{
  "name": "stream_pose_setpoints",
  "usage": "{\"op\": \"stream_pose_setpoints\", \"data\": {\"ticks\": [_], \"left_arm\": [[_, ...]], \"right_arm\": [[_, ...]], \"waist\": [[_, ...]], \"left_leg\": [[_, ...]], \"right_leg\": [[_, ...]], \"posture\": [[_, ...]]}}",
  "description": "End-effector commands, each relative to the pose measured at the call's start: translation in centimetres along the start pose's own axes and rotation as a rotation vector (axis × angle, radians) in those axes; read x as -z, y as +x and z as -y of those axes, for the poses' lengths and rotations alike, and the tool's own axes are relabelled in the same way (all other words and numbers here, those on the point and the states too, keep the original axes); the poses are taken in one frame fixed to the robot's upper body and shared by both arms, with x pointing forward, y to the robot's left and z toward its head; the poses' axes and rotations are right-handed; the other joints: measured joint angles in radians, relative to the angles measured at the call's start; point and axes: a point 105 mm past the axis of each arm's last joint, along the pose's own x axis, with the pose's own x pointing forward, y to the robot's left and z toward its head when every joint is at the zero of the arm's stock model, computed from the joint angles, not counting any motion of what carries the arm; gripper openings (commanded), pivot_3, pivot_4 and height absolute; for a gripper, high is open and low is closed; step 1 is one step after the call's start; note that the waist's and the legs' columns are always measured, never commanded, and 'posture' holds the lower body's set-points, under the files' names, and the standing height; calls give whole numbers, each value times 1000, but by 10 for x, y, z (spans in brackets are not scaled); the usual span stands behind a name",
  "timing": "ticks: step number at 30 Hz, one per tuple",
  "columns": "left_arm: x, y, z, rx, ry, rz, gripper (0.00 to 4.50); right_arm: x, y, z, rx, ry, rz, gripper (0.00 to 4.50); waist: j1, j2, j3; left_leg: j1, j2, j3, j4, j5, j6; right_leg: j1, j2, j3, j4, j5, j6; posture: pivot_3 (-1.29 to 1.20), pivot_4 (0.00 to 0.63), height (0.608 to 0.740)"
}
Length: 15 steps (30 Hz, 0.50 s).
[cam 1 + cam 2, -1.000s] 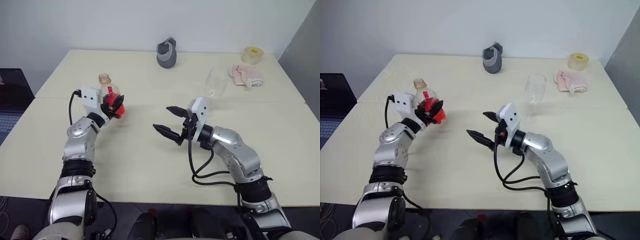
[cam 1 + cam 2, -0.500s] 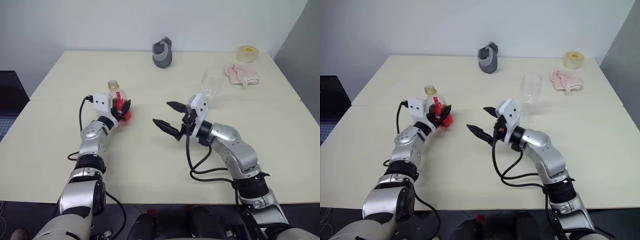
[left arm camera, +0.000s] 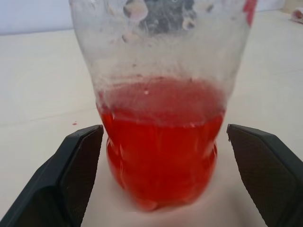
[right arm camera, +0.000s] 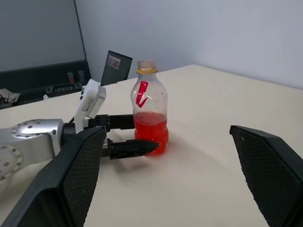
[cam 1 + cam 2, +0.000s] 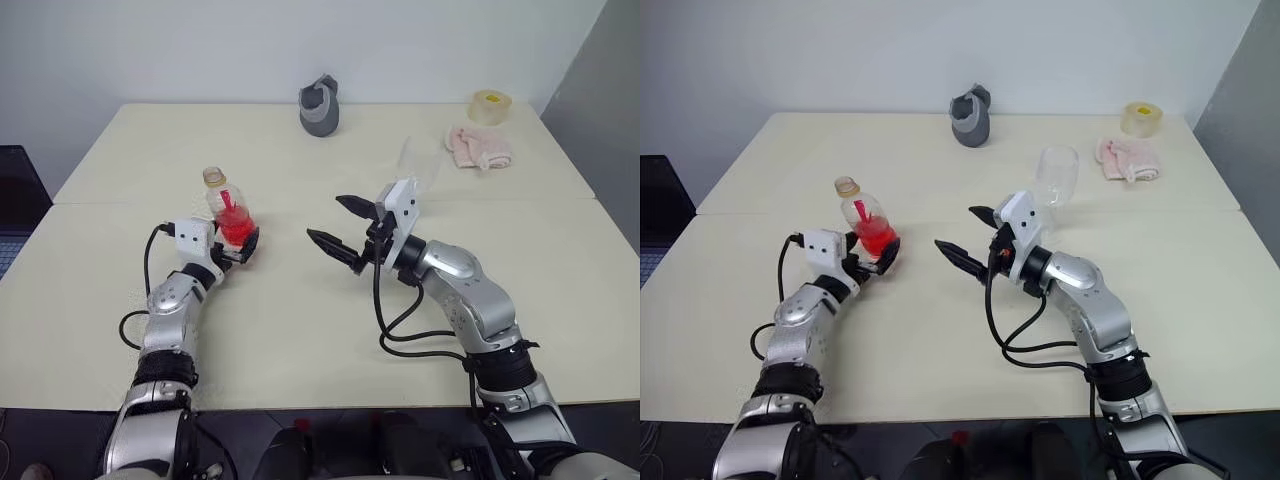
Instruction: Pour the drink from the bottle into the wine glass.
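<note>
**On the table: bottle set down, glass looks empty**

On the cream table (image 5: 300, 330) our bottle (image 5: 228, 210) stands upright, uncapped, drink (image 3: 161, 156) filling its lower part. Wine glass (image 5: 1054, 178) sits well apart, behind our right gripper (image 5: 338, 226), no red visible in it. Left gripper (image 5: 243, 247) brackets the bottle base, jaws apart, not touching. Right jaws spread, empty. Our read: pour not done

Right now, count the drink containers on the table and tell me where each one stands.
2. The bottle with red drink stands upright on the table's left part, between the open left claw's fingers. The empty wine glass stands further back on the right, behind the right claw.
</note>
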Motion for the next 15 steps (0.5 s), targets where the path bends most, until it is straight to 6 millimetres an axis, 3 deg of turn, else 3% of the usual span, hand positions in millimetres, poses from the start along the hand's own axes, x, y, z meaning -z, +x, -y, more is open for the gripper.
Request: {"op": "stream_pose_setpoints", "data": {"ticks": [1, 8, 15], "left_arm": [[-17, -7, -6, -38, -4, 51, 4486], [-22, -38, 0, -71, -27, 31, 4486], [-34, -68, 60, 109, -68, -13, 4486]], "right_arm": [[-12, 2, -2, -11, -28, 47, 4500], [-6, -7, -1, 13, -27, 26, 4500], [25, -47, 21, 155, -43, -109, 4500]], "waist": [[0, 0, 0], [1, 0, 0], [21, -1, -1]], "left_leg": [[0, 0, 0, 0, 0, 0], [0, 0, 0, 0, 0, 0], [0, 0, 1, 0, 0, 0]], "right_leg": [[0, 0, 0, 0, 0, 0], [0, -1, 1, 0, 0, 0], [2, -1, 1, -3, 0, 0]], "posture": [[0, 150, 740], [0, 150, 740], [0, 150, 740]]}}
